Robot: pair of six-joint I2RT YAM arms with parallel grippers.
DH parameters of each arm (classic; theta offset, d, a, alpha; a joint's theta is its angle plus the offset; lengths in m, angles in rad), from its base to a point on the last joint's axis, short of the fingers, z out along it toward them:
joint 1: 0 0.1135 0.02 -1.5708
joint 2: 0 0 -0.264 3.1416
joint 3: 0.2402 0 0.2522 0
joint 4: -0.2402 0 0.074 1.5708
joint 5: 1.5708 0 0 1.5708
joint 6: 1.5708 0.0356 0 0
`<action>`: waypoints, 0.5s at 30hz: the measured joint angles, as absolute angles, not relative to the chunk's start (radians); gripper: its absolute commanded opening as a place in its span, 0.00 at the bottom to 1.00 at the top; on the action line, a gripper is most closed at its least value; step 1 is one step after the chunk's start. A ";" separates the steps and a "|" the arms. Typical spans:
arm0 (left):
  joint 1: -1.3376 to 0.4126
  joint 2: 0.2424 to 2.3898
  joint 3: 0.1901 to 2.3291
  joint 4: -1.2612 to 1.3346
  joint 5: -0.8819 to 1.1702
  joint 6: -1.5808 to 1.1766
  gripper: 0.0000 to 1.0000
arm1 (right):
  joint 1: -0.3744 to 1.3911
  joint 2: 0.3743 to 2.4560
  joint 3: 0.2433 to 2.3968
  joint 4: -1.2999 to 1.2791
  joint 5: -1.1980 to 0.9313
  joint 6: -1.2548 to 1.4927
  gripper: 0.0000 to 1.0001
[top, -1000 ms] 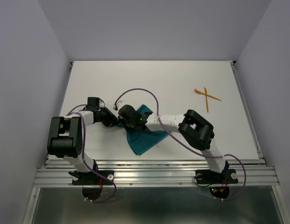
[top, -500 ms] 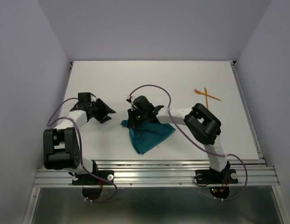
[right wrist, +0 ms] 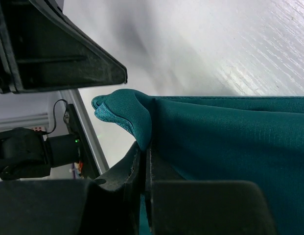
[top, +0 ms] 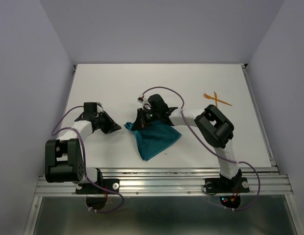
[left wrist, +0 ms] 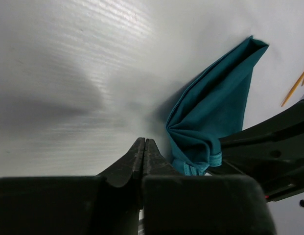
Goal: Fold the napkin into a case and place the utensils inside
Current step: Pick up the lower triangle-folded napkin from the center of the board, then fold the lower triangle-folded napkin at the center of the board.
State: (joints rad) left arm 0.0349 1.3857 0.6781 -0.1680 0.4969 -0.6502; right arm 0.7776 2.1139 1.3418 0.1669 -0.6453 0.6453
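Right hand of mine is pinching the napkin: its two fingers are pressed together on a bunched corner of the teal cloth, which bulges in a soft rounded fold just above the fingertips in the right wrist view. From above, that pinched corner is the napkin's upper left one, and it seems raised a little. The rest of the cloth lies on the bench, folded over on itself into a rough kite shape, with one point toward the near edge and another out to the right. The napkin sits a little left of the bench's middle, nearer my bases than the far edge. My left hand is just beside that same corner, on its left. Its fingers are pressed flat together with nothing between them, the tips low over the white surface, and I cannot tell whether they touch the cloth. The left wrist view shows the napkin's layered edges gathered to a hemmed tip beside the black body of my right hand. The utensils, two thin orange pieces, lie crossed over each other on the bare bench, well apart from the napkin, off to the far right. Pale lavender walls stand round the bench on three sides.
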 measured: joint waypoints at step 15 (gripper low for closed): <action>-0.076 1.394 0.628 -0.163 0.515 -0.628 0.00 | 0.760 2.189 1.342 0.195 -0.749 0.716 0.01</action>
State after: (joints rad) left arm -0.0765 1.3941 0.6277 -0.1627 0.5152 -0.6285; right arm 0.7597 2.1891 1.3418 0.1951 -0.7490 0.7162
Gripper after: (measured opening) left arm 0.020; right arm 0.054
